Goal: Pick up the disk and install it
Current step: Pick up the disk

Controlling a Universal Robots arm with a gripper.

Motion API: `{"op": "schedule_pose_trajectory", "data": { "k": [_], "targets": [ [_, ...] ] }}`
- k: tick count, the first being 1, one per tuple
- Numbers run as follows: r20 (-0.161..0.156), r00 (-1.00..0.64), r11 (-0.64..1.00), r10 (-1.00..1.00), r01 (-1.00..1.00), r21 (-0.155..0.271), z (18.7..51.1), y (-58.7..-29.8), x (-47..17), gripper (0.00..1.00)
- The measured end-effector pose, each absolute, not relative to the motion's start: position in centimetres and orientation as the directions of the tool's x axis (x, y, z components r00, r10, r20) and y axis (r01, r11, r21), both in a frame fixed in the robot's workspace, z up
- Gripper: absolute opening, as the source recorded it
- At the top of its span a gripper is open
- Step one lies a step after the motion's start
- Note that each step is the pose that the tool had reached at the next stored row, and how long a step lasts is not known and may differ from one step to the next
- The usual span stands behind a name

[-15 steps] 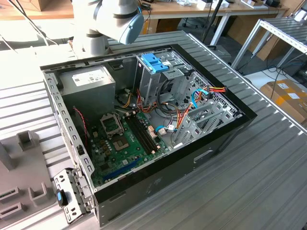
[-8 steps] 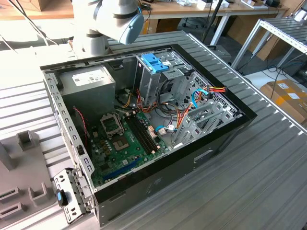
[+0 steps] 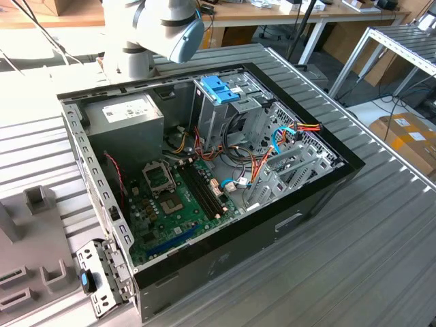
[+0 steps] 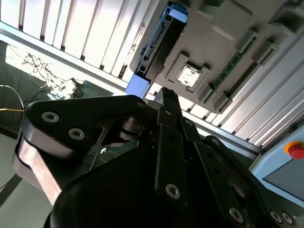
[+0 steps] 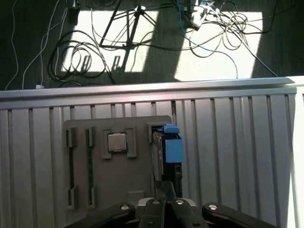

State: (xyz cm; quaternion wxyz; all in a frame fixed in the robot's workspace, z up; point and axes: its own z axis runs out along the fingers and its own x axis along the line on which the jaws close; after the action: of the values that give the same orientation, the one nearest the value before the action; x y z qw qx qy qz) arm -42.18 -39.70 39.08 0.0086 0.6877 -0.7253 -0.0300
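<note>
The disk (image 5: 167,156) stands on edge in a slot of a grey holder plate (image 5: 118,190) on the ribbed table. It has a dark metal body with light-blue rails. In the second wrist view the disk (image 4: 159,45) shows as a dark slab with blue ends, set in the same plate (image 4: 223,42). My gripper (image 5: 164,189) hangs above the near end of the disk with its fingers (image 4: 166,102) together and nothing between them. In the exterior view the arm (image 3: 170,27) reaches out behind the open computer case (image 3: 204,170).
A processor chip (image 5: 117,141) and two long narrow slots (image 5: 71,166) share the holder plate. Inside the case, a blue handle on a grey metal cage (image 3: 219,88) stands among cables and the mainboard (image 3: 170,197). Loose cables lie on the floor (image 5: 142,42) past the table edge. A red button (image 4: 295,149) sits nearby.
</note>
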Motion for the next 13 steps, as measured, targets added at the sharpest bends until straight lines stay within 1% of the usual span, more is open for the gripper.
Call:
{"op": "schedule_pose_trajectory", "data": {
  "k": [13],
  "targets": [
    [-0.029,0.027,-0.029,-0.999,-0.998,0.055,39.08,-39.70,-42.18,0.11]
  ]
}}
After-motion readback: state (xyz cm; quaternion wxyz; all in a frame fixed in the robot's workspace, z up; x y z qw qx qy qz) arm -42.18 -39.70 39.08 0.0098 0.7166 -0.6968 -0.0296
